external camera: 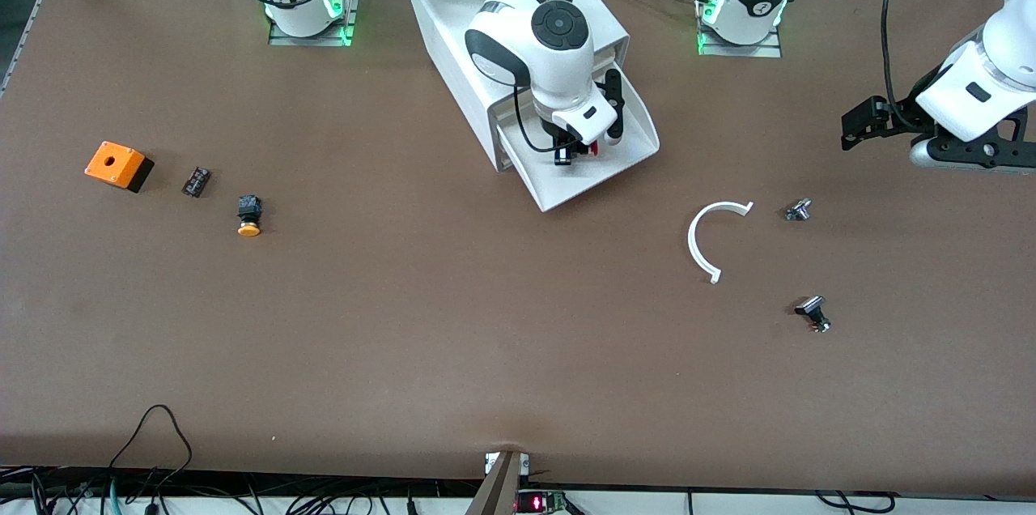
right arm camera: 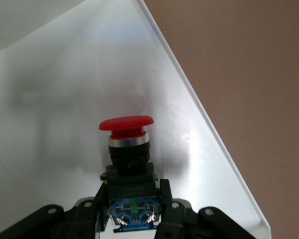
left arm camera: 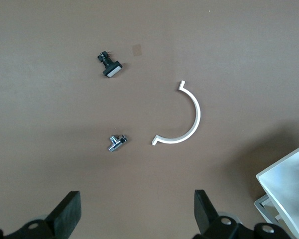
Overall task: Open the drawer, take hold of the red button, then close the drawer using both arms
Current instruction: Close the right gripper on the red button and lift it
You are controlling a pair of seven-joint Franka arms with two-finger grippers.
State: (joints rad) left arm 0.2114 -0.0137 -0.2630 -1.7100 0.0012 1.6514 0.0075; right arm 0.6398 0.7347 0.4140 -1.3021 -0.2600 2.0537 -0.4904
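Spare parts sit toward the right arm's end of the surface: an orange box, a small black part and an orange-capped button, all well apart from the work and a possible mix-up only if the wrong cap were targeted.

At the middle, the drawer stands pulled out of the white cabinet, and the right tool reaches down into it. In the right wrist view the tool is clenched on the blocky black-and-blue body of the button, red cap pointing away from the wrist, the button lying in the tray near its angled wall.

The grip sits low on the body, so the button could pivot or slip out on the lift; a lift that drifts sideways could knock the cap against the drawer's lip and drag the light tray along.

Toward the left arm's end lie a white curved strip and two small metal parts.

The left tool, fingers released and spread wide, waits over that end; closing the drawer with it before the right arm clears risks a collision.
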